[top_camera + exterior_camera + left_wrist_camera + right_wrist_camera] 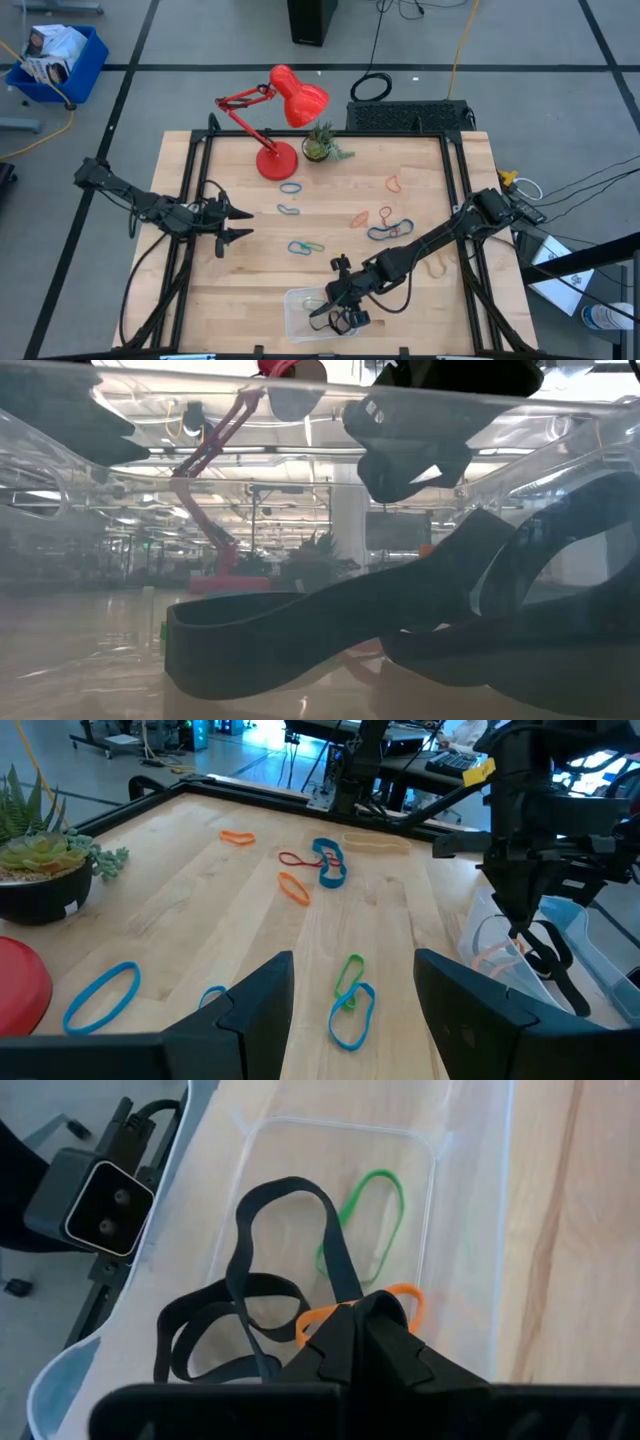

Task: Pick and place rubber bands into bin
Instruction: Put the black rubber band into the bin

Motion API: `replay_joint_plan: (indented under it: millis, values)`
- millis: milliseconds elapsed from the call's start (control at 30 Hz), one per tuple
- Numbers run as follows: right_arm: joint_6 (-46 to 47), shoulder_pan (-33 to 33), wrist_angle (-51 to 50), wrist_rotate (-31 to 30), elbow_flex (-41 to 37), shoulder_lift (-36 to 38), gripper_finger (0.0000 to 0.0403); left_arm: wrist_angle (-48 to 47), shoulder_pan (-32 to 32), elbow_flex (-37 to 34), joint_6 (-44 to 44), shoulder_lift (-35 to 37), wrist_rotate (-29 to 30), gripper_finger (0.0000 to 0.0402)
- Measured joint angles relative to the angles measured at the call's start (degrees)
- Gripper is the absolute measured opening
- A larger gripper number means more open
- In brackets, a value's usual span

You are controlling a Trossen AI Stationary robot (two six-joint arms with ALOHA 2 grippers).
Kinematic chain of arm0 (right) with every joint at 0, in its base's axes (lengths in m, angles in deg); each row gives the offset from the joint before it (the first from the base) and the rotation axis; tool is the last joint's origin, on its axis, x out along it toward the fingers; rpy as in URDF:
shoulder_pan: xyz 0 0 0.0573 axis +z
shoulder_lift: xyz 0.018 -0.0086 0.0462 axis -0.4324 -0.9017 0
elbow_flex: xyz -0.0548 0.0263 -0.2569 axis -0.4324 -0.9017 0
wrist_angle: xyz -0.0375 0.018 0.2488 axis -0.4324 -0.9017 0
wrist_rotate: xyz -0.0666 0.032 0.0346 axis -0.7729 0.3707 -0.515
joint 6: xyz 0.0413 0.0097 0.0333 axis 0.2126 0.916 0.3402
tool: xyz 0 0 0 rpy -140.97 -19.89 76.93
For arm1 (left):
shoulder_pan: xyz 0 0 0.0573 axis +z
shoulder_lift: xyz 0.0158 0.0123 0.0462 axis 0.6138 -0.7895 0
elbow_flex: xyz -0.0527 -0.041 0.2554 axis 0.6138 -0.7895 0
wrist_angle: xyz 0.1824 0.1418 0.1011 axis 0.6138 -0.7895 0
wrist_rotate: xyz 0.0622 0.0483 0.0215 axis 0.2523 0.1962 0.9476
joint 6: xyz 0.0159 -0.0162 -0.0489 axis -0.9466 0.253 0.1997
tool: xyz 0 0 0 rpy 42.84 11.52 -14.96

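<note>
The clear bin (300,318) stands at the table's near edge. My right gripper (338,298) is over it, shut on a wide black rubber band (290,1190). A green band (372,1210) lies on the bin's floor. An orange band (408,1296) lies by the fingertips, and I cannot tell whether it is held too. Several loose rubber bands lie on the table, among them a blue-green pair (305,246) and a blue-red pair (390,230). My left gripper (238,222) waits open at the table's left, above the wood. My right gripper pinches a stretch of the black band (338,1285) between its shut fingertips, slanting down into the bin from the table's right. The band hangs slack below the fingers (545,955). Its twisted loops (300,630) rest on the bin's floor.
A red desk lamp (285,100) and a small potted plant (320,146) stand at the table's far edge, with a black mat (410,118) beside them. A blue crate (60,60) sits on the floor beyond the table's far left corner.
</note>
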Motion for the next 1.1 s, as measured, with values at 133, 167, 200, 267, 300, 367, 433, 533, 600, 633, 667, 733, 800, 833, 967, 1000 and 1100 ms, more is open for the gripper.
replay_joint_plan:
  millis: [133, 167, 200, 267, 300, 367, 433, 533, 600, 633, 667, 733, 800, 833, 967, 1000, 1100]
  values:
    - [0.0, 0.0, 0.0, 0.0, 0.0, 0.0, 0.0006, 0.0, 0.0, 0.0, 0.0, 0.0, 0.0, 0.0214]
    - [0.0, 0.0, 0.0, 0.0, 0.0, 0.0, 0.0006, 0.0, 0.0, 0.0, 0.0, 0.0, 0.0, 0.0214]
    - [0.2, 0.0, 0.0, 0.0, 0.0, 0.0, 0.0006, 0.0, 0.0, 0.0, 0.0, 0.0, 0.0, 0.0214]
    - [2.0, 0.0, 0.1, 0.0, 0.0, 0.0, 0.0006, 0.0, 0.0, 0.0, 0.0, 0.0, 0.0, 0.0214]
    - [3.3, 0.0, 0.1, 0.0, 0.0, 0.0, 0.0006, 0.0, 0.0, 0.0, 0.0, 0.0, 0.0, 0.0214]
    - [5.7, 0.0, 0.1, 0.0, 0.0, 0.0, 0.0006, 0.0, 0.0, 0.0, 0.0, 0.0, 0.0, 0.0214]
    - [6.3, 0.0, 0.2, 0.0, 0.0, 0.0, 0.0006, 0.0, 0.0, 0.0, -0.1, 0.0, 0.0, 0.0214]
    - [6.1, 0.0, 0.2, 0.0, 0.0, 0.0, 0.0006, 0.0, 0.0, 0.0, -0.2, 0.0, 0.0, 0.0214]
    - [6.0, 0.0, 0.2, 0.0, 0.0, 0.0, 0.0006, 0.0, 0.0, 0.0, -0.2, 0.0, 0.0, 0.0214]
    - [5.9, 0.0, 0.2, 0.0, 0.0, 0.0, 0.0006, 0.0, 0.0, 0.0, -0.3, 0.0, 0.0, 0.0214]
    - [5.9, 0.0, 0.2, 0.0, 0.0, 0.0, 0.0006, 0.0, 0.0, 0.0, -0.6, 0.0, 0.0, 0.0214]
    - [5.9, 0.0, 0.2, 0.0, 0.0, 0.0, 0.0006, 0.0, 0.0, 0.0, -0.8, 0.0, 0.0, 0.0214]
    - [5.9, 0.0, 0.2, 0.0, 0.0, 0.0, 0.0006, 0.0, 0.0, 0.0, -0.8, 0.0, 0.0, 0.0214]
    - [5.9, 0.0, 0.2, 0.0, 0.0, 0.0, 0.0006, 0.0, 0.0, 0.0, -0.8, 0.0, 0.0, 0.0214]
    - [5.9, 0.0, 0.2, 0.0, 0.0, 0.0, 0.0006, 0.0, 0.0, 0.0, -0.8, 0.0, 0.0, 0.0214]
    - [5.9, 0.0, 0.2, 0.0, 0.0, 0.0, 0.0006, 0.0, 0.0, 0.0, -0.8, 0.0, 0.0, 0.0214]
    - [5.8, 0.0, 0.2, 0.0, 0.0, 0.0, 0.0008, 0.0, 0.0, 0.0, -0.8, 0.0, 0.0, 0.0214]
